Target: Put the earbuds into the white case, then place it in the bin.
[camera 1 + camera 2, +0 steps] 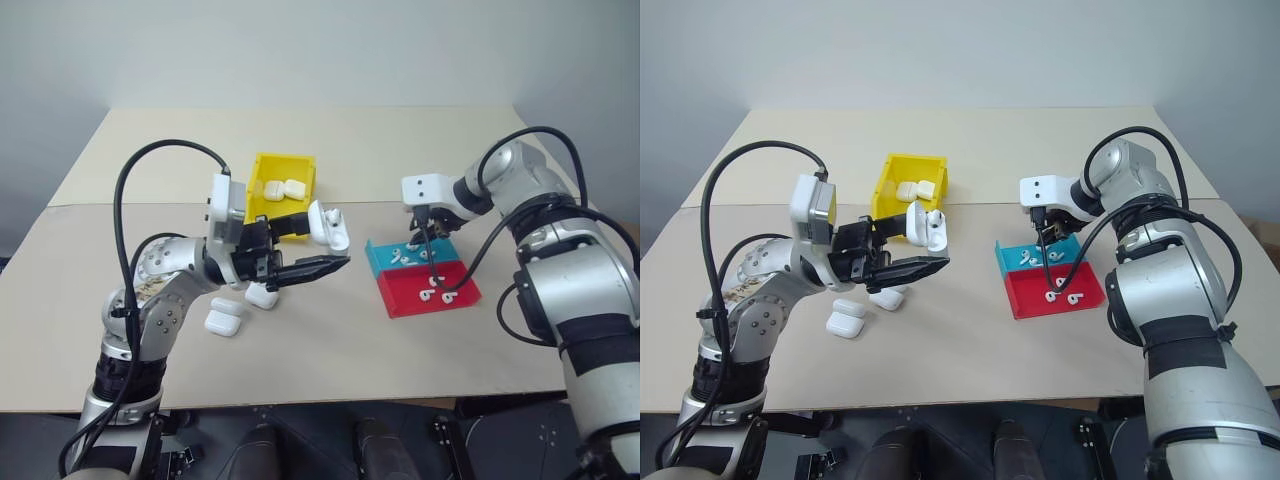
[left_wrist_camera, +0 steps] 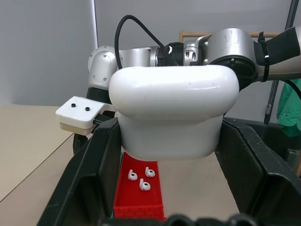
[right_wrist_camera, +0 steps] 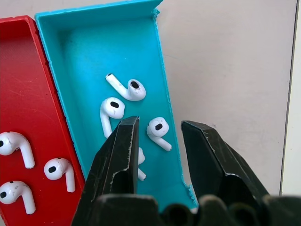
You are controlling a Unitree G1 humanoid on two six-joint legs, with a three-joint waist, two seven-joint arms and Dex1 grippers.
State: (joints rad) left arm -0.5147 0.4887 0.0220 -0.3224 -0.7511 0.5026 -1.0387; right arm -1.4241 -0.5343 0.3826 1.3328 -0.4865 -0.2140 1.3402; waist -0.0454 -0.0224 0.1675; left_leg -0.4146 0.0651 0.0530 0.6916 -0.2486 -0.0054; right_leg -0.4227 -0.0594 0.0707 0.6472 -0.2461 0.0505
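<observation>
The right fingers, narrowly parted and empty, hang over the teal tray with one of the earbuds between their tips; they should likely drop straight and pinch its stem. The left fingers clamp the white case, whose open lid exposes its wells, while the bin stands beyond them.

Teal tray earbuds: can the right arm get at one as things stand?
Probably yes: the right gripper hangs just above the teal tray with jaws apart, an earbud showing between them, nothing covering it.
</observation>
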